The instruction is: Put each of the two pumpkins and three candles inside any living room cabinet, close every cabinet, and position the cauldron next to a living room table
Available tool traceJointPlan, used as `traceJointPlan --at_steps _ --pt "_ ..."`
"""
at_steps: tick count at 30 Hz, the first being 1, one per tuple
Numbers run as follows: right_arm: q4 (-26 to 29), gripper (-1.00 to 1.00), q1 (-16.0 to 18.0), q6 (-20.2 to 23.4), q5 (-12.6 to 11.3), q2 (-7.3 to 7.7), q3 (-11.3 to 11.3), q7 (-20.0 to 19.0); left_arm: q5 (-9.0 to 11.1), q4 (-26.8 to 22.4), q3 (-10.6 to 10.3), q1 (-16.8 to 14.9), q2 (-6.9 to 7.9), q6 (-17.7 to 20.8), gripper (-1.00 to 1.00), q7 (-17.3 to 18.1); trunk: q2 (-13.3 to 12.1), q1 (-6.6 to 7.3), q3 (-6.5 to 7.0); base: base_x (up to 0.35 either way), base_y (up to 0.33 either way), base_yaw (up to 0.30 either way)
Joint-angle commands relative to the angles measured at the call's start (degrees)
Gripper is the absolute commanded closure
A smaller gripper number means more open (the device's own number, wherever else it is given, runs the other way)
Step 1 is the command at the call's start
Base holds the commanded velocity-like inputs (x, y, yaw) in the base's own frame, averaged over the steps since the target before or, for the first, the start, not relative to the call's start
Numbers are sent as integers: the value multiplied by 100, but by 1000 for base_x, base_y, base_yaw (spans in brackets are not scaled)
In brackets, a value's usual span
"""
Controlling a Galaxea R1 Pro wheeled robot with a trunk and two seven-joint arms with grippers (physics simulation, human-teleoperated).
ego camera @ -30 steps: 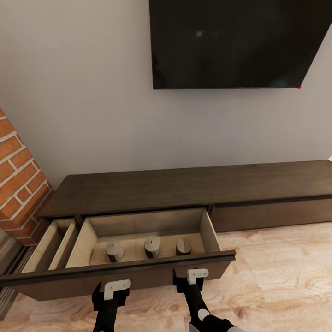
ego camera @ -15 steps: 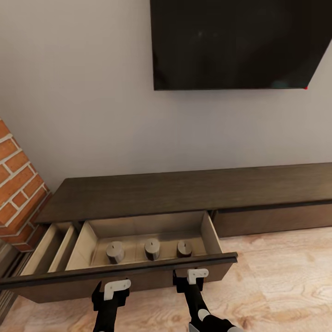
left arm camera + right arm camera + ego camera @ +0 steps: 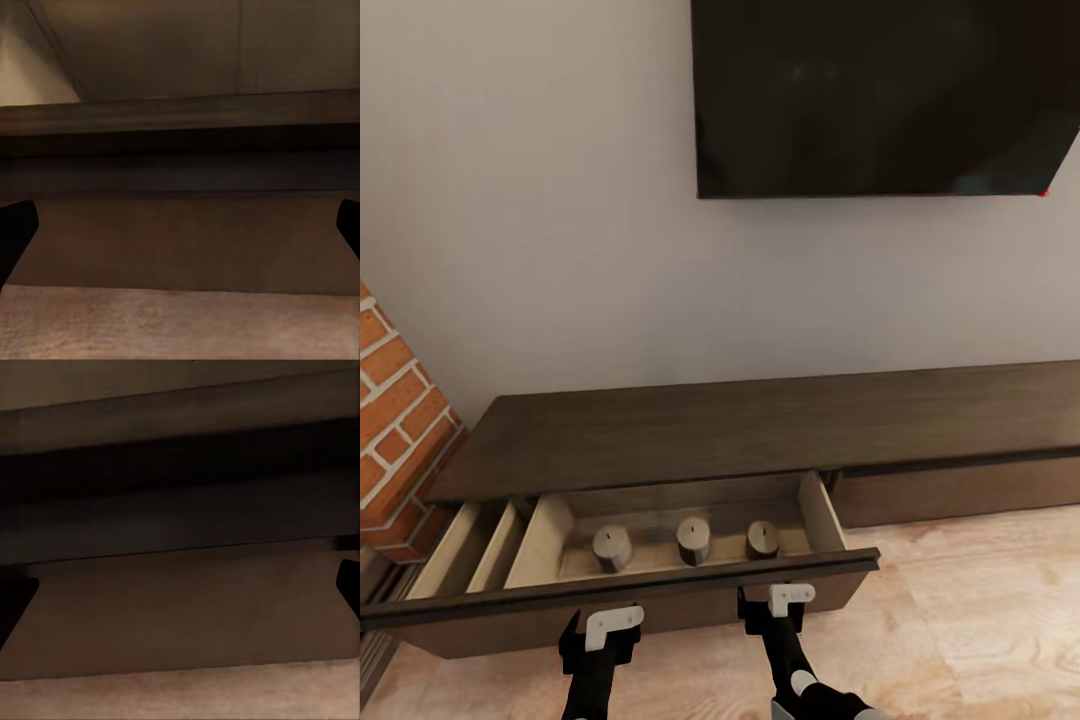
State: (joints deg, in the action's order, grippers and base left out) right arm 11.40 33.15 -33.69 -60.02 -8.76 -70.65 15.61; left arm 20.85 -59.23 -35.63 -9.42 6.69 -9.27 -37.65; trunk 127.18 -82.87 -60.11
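Item: cabinet (image 3: pixel 760 425), drawer part-open; three candles (image 3: pixel 694 539) in a row inside. Our left end effector (image 3: pixel 600 633) and right end effector (image 3: pixel 777 607), both spread and empty, face the drawer front (image 3: pixel 660 600), we judge for pushing

text: none readable | TV (image 3: pixel 880 95): blank dark screen, no logo legible | cabinet (image 3: pixel 760 425): plain wood, no labels | candles (image 3: pixel 693 538): no markings | wrist views: drawer front (image 3: pixel 180 240) bare, nothing written
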Motion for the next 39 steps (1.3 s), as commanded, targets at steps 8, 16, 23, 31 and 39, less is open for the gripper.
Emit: traceJointPlan --at_steps 8,16,23,31,39 --pt "12 -100 8 3 87 2 -70 38 61 -1 -31 -8 8 -40 -100 -32 2 -2 -4 267 84 0" --pt "12 -100 8 3 87 4 -69 38 62 0 -31 -7 8 -40 -100 -32 2 -2 -4 101 6 0" --pt "12 -100 8 3 87 6 -68 38 63 19 -31 -7 2 -40 -100 -32 2 -2 -4 63 5 0" --pt "12 -100 8 3 87 6 -66 38 60 25 -31 -8 -9 -40 -100 -31 2 -2 -4 203 11 0" --pt "12 -100 8 3 87 3 -72 38 60 25 -31 -9 -8 -40 -100 -32 2 -2 -4 235 16 0"
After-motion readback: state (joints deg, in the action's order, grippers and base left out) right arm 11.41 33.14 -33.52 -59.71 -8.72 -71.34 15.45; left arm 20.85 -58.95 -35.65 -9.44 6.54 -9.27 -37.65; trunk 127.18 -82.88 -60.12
